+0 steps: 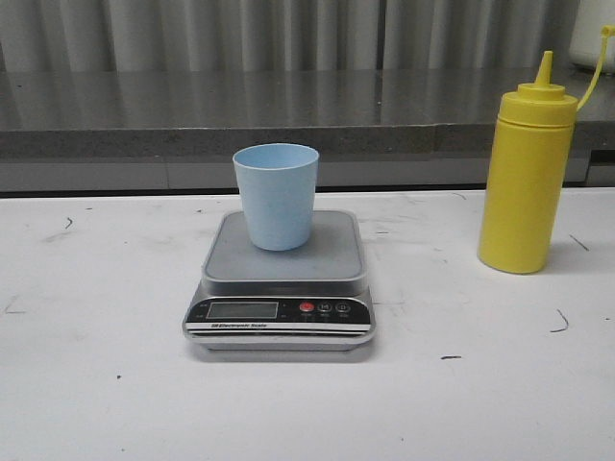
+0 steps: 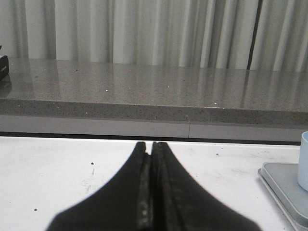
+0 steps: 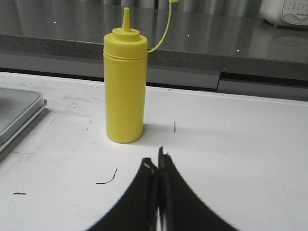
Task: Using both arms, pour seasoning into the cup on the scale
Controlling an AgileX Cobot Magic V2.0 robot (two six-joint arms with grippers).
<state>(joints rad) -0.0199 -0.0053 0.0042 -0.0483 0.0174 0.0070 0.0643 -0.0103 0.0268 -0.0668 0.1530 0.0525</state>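
Note:
A pale blue cup (image 1: 277, 195) stands upright on the grey platform of the scale (image 1: 279, 283) at the table's middle. The yellow seasoning bottle (image 1: 526, 173) stands upright to the right, cap strap hanging open. Neither arm shows in the front view. In the left wrist view my left gripper (image 2: 150, 145) is shut and empty, high over the white table, with the scale's corner (image 2: 284, 188) and the cup's edge (image 2: 304, 163) off to one side. My right gripper (image 3: 156, 159) is shut and empty, a short way in front of the bottle (image 3: 124, 91).
A grey stone ledge (image 1: 288, 115) with a curtain behind runs along the table's far edge. A white appliance (image 3: 285, 12) sits on the ledge beyond the bottle. Small black marks (image 3: 107, 177) dot the white tabletop.

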